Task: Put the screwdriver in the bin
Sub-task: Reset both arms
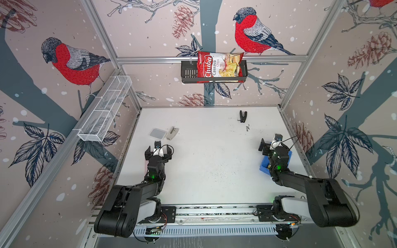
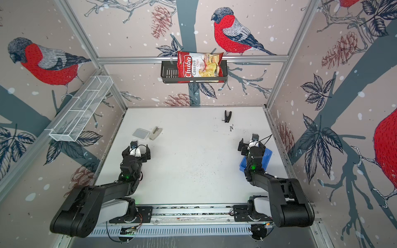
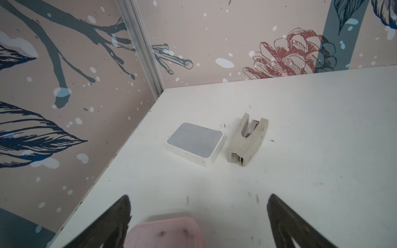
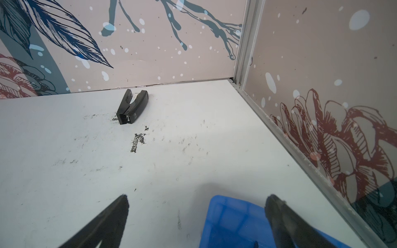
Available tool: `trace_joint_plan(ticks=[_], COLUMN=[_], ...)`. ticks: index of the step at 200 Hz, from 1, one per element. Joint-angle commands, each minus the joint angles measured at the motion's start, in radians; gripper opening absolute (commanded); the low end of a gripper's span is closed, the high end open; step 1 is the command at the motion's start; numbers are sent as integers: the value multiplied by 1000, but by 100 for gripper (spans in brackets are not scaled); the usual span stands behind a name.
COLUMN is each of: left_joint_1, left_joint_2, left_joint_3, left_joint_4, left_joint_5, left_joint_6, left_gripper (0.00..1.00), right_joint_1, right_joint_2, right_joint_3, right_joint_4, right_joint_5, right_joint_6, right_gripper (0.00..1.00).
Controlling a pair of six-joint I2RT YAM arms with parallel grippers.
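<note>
both grippers wide open, holding nothing. right gripper [image 4: 196,201] hangs over the far end of the blue bin [image 1: 263,166], which sits by the right wall under the right arm. small yellow bit [image 1: 268,166] shows inside the bin in a top view, likely the screwdriver butt; rest hidden by the arm, can't confirm. left gripper [image 3: 198,200] hovers above a pink tray [image 3: 165,233]. white box [image 3: 195,142] and beige stapler [image 3: 247,142] just beyond it; black stapler [image 4: 132,107] near the back wall.
</note>
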Motion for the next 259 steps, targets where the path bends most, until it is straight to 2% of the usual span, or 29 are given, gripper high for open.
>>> trace_joint_plan(ticks=[1,17,57,88,125,139,154,170,259], left_joint_1=[15,24,46,58,76,82,86,90,87], left_joint_2=[58,76,70,110,319,281,308,296,301], left_joint_3=[26,86,86,71,63,85,99,143,141], left_joint_4=[182,78,74,173,407,296,320,210,225], left_joint_5=[39,49,77,148,160,174,176,143,138], left_joint_6=[12,6,-32,-88,-111,-115,-118,-137,-132], left_gripper=[97,97,97,97,97,97,97,97,97], right_joint_1=[-9,-25,-33,-34,-46,-52,-59,-75,-91], right_joint_2=[28,65,171,170,203,201,204,207,206], right_joint_3=[13,21,23,23,2,5,8,21,26], right_joint_4=[123,159,258,251,314,303,302,281,267], right_joint_5=[-23,-38,-66,-78,-109,-118,-129,-146,-167], right_joint_6=[12,20,20,18,20,26,29,45,60], right_gripper=[100,100,100,99,99,100,99,99,100])
